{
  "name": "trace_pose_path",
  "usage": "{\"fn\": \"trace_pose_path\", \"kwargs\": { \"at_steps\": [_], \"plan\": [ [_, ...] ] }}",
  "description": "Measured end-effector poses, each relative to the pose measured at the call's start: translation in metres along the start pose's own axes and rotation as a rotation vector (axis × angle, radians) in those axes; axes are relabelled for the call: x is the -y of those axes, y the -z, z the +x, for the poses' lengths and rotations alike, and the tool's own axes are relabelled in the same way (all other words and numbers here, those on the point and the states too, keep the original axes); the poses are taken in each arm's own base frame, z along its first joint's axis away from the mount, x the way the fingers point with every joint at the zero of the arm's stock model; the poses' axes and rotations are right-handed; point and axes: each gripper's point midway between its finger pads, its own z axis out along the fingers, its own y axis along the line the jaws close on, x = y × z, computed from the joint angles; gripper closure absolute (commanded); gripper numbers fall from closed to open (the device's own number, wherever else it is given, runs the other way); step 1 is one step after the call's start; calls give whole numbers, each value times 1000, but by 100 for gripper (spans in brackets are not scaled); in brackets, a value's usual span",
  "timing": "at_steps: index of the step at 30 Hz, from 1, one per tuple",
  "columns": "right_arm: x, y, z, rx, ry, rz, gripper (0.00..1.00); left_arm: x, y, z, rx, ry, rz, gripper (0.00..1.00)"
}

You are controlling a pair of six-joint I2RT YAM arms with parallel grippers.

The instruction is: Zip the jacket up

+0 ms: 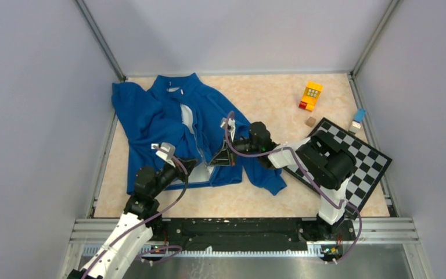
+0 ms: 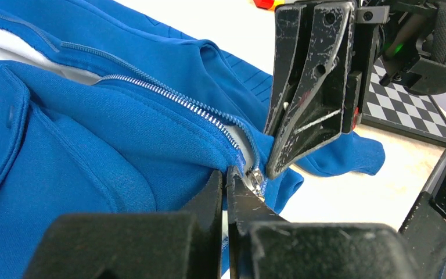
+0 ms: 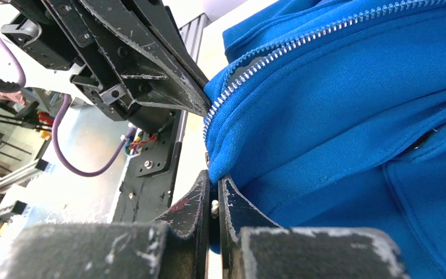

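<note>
Top external view: the jacket (image 2: 93, 145) lies spread on the table (image 1: 255, 99), left of centre, with its front open and both arms meeting at the lower hem. The left gripper (image 2: 226, 174) has its jaws together, tips against the hem just beside the zipper slider (image 2: 257, 178). The right gripper (image 2: 271, 167) is likewise closed, its tip coming down on the slider's other side. Judgement: the step in hand is engaging the zipper at its bottom end. To do it well, one pincer should pin the hem taut while the other draws the slider straight along the teeth (image 2: 174, 99) toward the collar (image 1: 177, 81), keeping cloth out of the track. Unclear: whether either pincer actually has cloth or the slider pinched. The junction of the two zipper ends is covered by the tips, and the overhead view is too coarse there.
</note>
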Motion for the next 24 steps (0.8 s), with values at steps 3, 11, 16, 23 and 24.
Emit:
{"fn": "trace_pose_path", "kwargs": {
  "at_steps": [3, 11, 16, 23, 24],
  "plan": [
    [1, 2, -7, 21, 0, 2, 100, 1, 0, 0, -2, -8, 6, 100],
    [-1, 3, -14, 54, -12, -24, 100, 4, 1, 0, -1, -18, 25, 100],
    [-2, 3, -14, 55, -24, -34, 100, 6, 1, 0, -3, -20, 34, 100],
    [-5, 3, -15, 61, -23, -48, 100, 7, 1, 0, -3, -23, 42, 100],
    [-5, 3, -16, 63, -20, -50, 100, 7, 1, 0, -3, -23, 44, 100]
  ]
}}
